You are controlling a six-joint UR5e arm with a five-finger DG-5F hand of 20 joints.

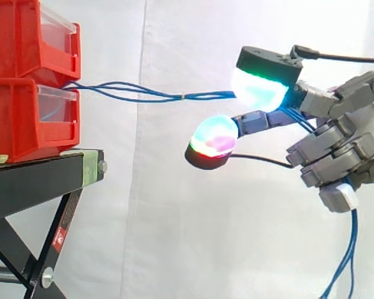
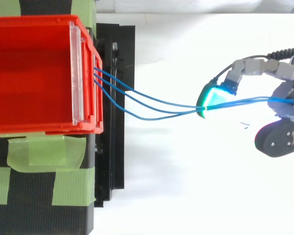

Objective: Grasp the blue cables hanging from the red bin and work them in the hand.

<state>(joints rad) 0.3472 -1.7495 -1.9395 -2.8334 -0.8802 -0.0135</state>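
**White curtain backdrop: cables held in hand, working step under way**

Fingertips (image 1: 258, 90): one pad, glowing cyan-white, lies beside the blue cables (image 1: 143, 93). A second pad, glowing red and green, sits just below and apart from them. Behind the pads, the other fingers of the hand (image 1: 336, 149) are curled. The strands pass through that curl and hang loose beneath it.

Away from the fingers the cables run nearly level, gathered into one bundle near the upper pad. They then fan out toward the seam between the upper red bin (image 1: 19, 37) and the lower red bin (image 1: 25, 124) on the black stand (image 1: 31, 180).

Judgement: the grasp is made, and working the cables is the step in hand. The next move calls for rolling the strands between the pads without dragging them out of the bin.

Side view gives the gap between the pads and the hanging tails. Top view gives three separate strands leaving the bin front, and green tape (image 2: 44, 152) on the stand
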